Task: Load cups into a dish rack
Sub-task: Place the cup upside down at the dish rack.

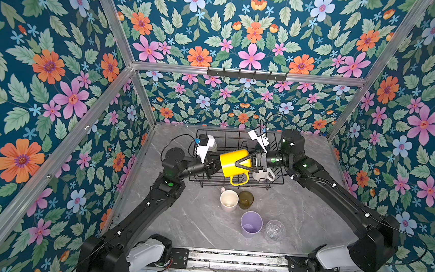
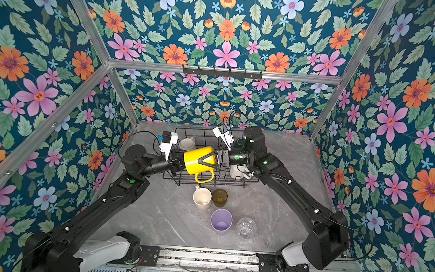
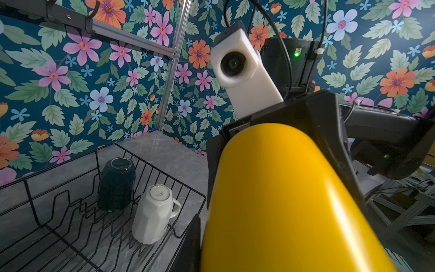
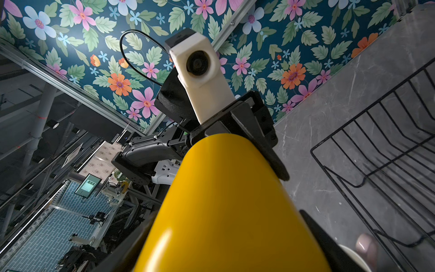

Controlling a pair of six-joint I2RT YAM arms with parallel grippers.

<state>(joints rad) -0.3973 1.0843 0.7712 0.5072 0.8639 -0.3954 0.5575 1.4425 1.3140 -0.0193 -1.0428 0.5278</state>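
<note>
**Top pair.** Stereo head set high over the near edge of the surface (image 1: 178, 213), facing down and forward, far off. Both top views take in both arms and the dish rack (image 1: 260, 184), offset slightly sideways from each other.

**Left wrist.** Sits behind the left gripper (image 1: 215, 165) and looks along it. It is very close to the yellow mug (image 3: 282, 200) ahead of the gripper. Beyond the mug, the right wrist camera (image 3: 237, 68) faces back.

**Right wrist.** Sits behind the right gripper (image 1: 239, 163) and looks along it, the opposite way. The mug is again very close, and the left wrist camera (image 4: 195, 63) faces it from beyond.

**Shared.** The mug and rack appear in all four views.
</note>
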